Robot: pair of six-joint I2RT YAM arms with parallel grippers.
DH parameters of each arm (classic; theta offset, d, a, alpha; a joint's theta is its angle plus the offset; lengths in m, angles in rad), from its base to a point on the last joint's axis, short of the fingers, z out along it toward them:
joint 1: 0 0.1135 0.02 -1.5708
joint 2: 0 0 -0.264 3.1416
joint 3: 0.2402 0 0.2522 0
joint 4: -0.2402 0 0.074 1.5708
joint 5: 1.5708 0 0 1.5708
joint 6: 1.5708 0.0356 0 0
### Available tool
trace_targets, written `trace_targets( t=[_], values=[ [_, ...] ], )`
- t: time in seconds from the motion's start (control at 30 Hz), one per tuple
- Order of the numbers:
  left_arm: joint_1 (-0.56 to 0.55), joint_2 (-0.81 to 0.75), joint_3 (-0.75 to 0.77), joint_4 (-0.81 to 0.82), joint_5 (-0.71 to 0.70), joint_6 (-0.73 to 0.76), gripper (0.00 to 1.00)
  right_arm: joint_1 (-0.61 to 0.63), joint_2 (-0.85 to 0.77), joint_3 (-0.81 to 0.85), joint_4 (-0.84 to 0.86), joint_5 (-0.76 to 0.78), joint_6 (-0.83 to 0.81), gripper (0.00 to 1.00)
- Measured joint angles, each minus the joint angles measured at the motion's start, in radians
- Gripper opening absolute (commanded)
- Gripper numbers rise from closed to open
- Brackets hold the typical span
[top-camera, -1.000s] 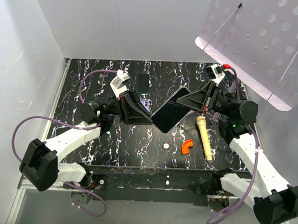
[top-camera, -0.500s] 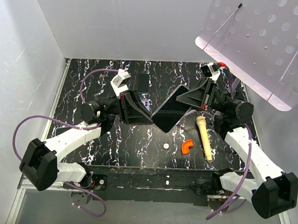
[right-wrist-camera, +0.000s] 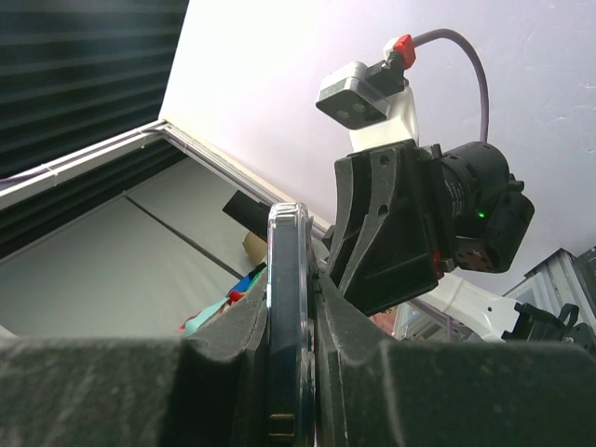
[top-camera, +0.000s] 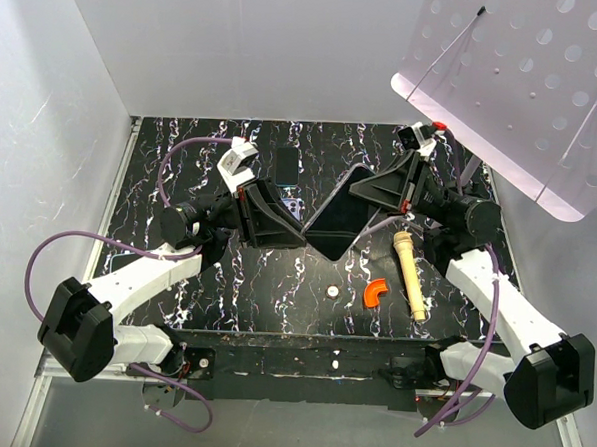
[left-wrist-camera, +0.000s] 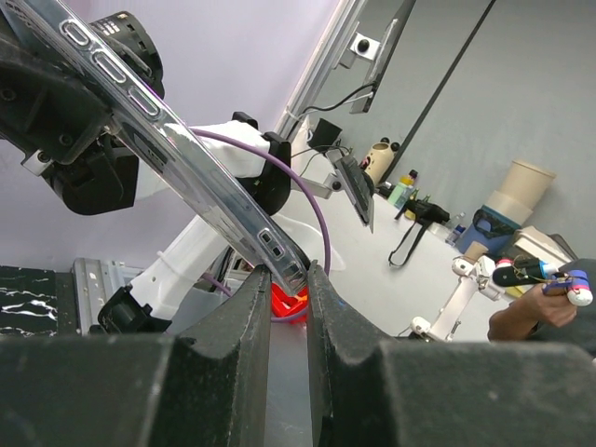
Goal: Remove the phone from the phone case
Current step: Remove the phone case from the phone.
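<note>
A dark phone in a clear case (top-camera: 335, 219) hangs tilted above the middle of the table, held between both grippers. My left gripper (top-camera: 302, 234) is shut on its lower left corner. In the left wrist view the case's clear edge (left-wrist-camera: 177, 149) runs down from the upper left into my left gripper (left-wrist-camera: 286, 279). My right gripper (top-camera: 360, 190) is shut on the upper right end. In the right wrist view the phone in its case (right-wrist-camera: 285, 279) stands edge-on in my right gripper (right-wrist-camera: 291, 312), with the left gripper's black body (right-wrist-camera: 391, 233) just beyond.
On the black marbled table (top-camera: 275, 292) lie a beige cylinder (top-camera: 410, 273), an orange curved piece (top-camera: 376, 292), a small white disc (top-camera: 333, 289) and a dark flat rectangle (top-camera: 287, 164) at the back. A white perforated panel (top-camera: 526, 85) overhangs the back right.
My right gripper has moved slightly back with its end of the phone, so the phone has turned a little. The left gripper has hardly moved.
</note>
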Motion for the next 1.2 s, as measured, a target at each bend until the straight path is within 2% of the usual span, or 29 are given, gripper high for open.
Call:
trace_targets(
  t=[0.33,0.53,0.6,0.63,0.67,0.77,0.87,0.9,1.0,1.2],
  values=[
    [-0.012,0.001,0.001,0.002,0.000,0.032,0.00,0.072,0.078,0.062,0.025,0.091,0.010,0.01],
    [-0.013,-0.015,-0.009,-0.012,-0.020,0.069,0.00,0.081,0.062,0.064,-0.012,0.128,-0.025,0.01],
    [-0.013,-0.065,-0.030,-0.092,-0.049,0.140,0.00,0.082,0.047,0.064,-0.039,0.139,-0.048,0.01],
    [-0.019,-0.110,-0.037,-0.182,-0.075,0.200,0.00,0.082,0.041,0.063,-0.050,0.148,-0.060,0.01],
    [-0.037,-0.200,-0.035,-0.380,-0.137,0.324,0.00,0.089,0.028,0.063,-0.074,0.164,-0.074,0.01],
    [-0.078,-0.312,0.006,-0.698,-0.233,0.516,0.00,0.106,0.008,0.064,-0.101,0.194,-0.102,0.01],
    [-0.094,-0.335,0.055,-0.885,-0.278,0.593,0.00,0.107,-0.006,0.066,-0.141,0.227,-0.148,0.01],
    [-0.098,-0.333,0.062,-0.938,-0.293,0.605,0.03,0.107,-0.008,0.069,-0.158,0.238,-0.170,0.01],
    [-0.108,-0.320,0.055,-1.019,-0.322,0.595,0.08,0.110,-0.011,0.079,-0.232,0.256,-0.272,0.01],
    [-0.108,-0.288,0.028,-1.069,-0.351,0.517,0.17,0.140,-0.093,0.080,-0.415,0.299,-0.544,0.01]
  ],
)
